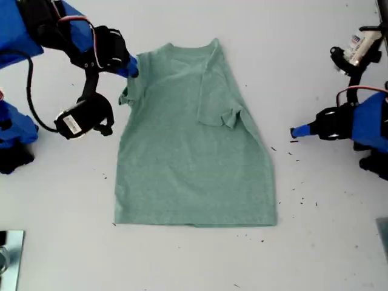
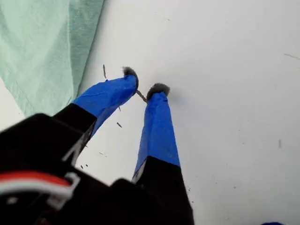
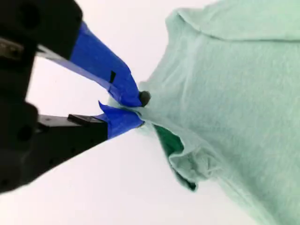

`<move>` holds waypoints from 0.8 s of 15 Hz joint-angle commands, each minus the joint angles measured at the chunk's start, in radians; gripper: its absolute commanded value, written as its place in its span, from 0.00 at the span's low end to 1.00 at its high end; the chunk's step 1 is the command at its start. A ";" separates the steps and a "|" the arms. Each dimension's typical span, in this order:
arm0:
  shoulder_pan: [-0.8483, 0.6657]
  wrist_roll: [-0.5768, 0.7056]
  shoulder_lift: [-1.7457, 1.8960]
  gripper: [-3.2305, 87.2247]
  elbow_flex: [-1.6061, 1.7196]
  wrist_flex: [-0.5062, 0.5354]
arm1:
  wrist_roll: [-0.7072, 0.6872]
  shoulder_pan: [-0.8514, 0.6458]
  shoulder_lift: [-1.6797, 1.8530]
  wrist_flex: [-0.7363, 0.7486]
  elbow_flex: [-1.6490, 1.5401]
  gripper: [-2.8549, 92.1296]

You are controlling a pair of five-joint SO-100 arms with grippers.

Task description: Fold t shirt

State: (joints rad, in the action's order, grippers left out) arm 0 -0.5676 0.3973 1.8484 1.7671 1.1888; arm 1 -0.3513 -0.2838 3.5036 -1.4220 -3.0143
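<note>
step: sleeve fold | my second gripper (image 3: 133,108) pinches the t shirt (image 1: 194,157) shoulder edge, ready to draw it inward; my first gripper (image 2: 143,91) clenched, empty, parked clear

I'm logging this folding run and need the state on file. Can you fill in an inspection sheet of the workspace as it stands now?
Surface: white table, bare apart from the shirt and specks.
Job's things: t shirt lies flat, hem toward the exterior view's bottom; the sleeve on the exterior view's right is folded inward over the chest, the other is bunched at the gripper.
Clutter: small dark specks scattered on the exterior view's right.
Grippers: my first gripper rests off the shirt, tips nearly together, holding nothing; my second gripper is pinched on the shirt's sleeve edge.
Cables: black cable and red wires on the arms, off the cloth.
Surroundings: metallic object at the exterior view's bottom-left corner.
</note>
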 commanded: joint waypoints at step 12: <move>0.135 0.181 -0.420 0.04 -0.772 0.255 | 0.035 0.028 0.005 0.005 0.005 0.11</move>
State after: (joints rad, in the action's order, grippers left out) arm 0 -0.4587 0.5967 1.1428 1.0048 1.3254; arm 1 -0.3237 -0.2592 3.5036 -1.4220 -3.0143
